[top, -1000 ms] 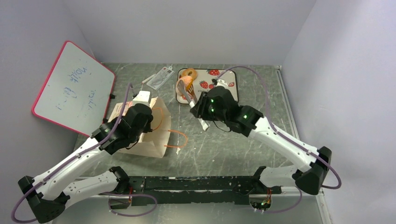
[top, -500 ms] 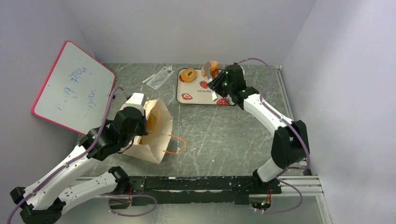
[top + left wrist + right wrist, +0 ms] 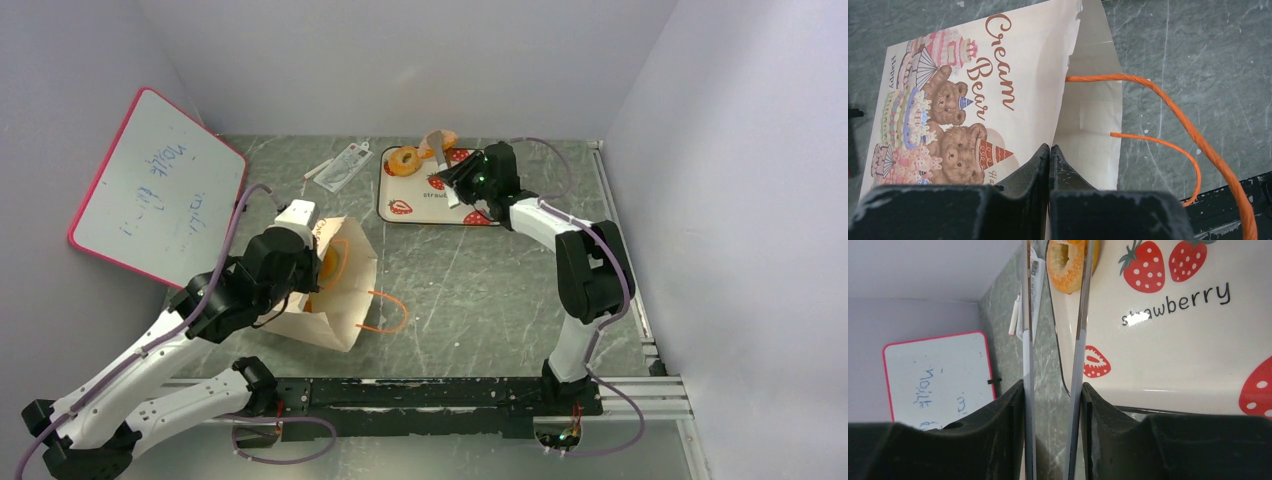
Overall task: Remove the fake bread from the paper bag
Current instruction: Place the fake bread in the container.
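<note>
The cream paper bag [image 3: 345, 305] lies on its side at the left, its bear print [image 3: 955, 107] facing my left wrist camera. My left gripper [image 3: 1049, 148] is shut on the bag's edge [image 3: 305, 285], and one orange fake bread [image 3: 322, 265] shows inside the mouth. My right gripper [image 3: 460, 176] is shut on metal tongs [image 3: 1079, 315], reaching over the strawberry tray [image 3: 440, 207]. The tong tips hold an orange fake bread [image 3: 447, 139] above the tray's far edge. A ring-shaped fake bread [image 3: 405, 160] lies on the tray. An orange ring [image 3: 1066, 262] shows between the tong blades.
A red-framed whiteboard [image 3: 155, 190] leans at the back left. A clear plastic packet [image 3: 340, 165] lies on the table between it and the tray. The bag's orange handles [image 3: 378, 310] trail toward the table's middle. Grey walls close in the back and sides.
My right arm has swung from the table's middle to the tray at the back, carrying the tongs and the bread. The left gripper has kept its hold, and the bag mouth shifted slightly.
</note>
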Robot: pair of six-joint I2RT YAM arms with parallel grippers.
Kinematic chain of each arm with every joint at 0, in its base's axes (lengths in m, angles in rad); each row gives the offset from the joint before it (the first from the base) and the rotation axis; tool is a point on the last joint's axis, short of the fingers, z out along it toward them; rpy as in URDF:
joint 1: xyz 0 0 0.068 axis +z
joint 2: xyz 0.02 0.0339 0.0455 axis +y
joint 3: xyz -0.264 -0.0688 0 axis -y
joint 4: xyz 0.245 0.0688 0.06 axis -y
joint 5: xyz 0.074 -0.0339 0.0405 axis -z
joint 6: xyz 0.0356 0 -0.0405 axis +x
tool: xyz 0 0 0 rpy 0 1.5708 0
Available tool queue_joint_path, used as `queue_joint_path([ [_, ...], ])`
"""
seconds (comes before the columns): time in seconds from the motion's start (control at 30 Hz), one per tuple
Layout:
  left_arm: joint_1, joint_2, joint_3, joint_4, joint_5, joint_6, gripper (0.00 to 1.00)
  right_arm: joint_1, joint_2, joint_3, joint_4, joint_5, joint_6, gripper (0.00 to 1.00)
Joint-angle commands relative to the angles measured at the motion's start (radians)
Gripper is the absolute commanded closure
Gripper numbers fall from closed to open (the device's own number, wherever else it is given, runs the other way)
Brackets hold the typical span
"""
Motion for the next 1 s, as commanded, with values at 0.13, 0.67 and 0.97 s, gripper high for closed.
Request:
queue_joint_path([
  [0.13, 0.005, -0.006, 0.063, -0.001, 0.021, 0.008, 0.93, -0.03, 0.022, -0.06, 0.196, -0.032, 0.058, 0.98],
  [0.67, 0.006, 0.006, 0.058, -0.011, 0.021, 0.007, 0.93, -0.052, 0.062, -0.183, 0.295, -0.069, 0.073, 0.84],
  [0.97, 0.005, -0.013, 0.031, 0.011, 0.025, -0.01, 0.93, -0.051, 0.008, -0.284, 0.273, -0.063, 0.065, 0.67],
])
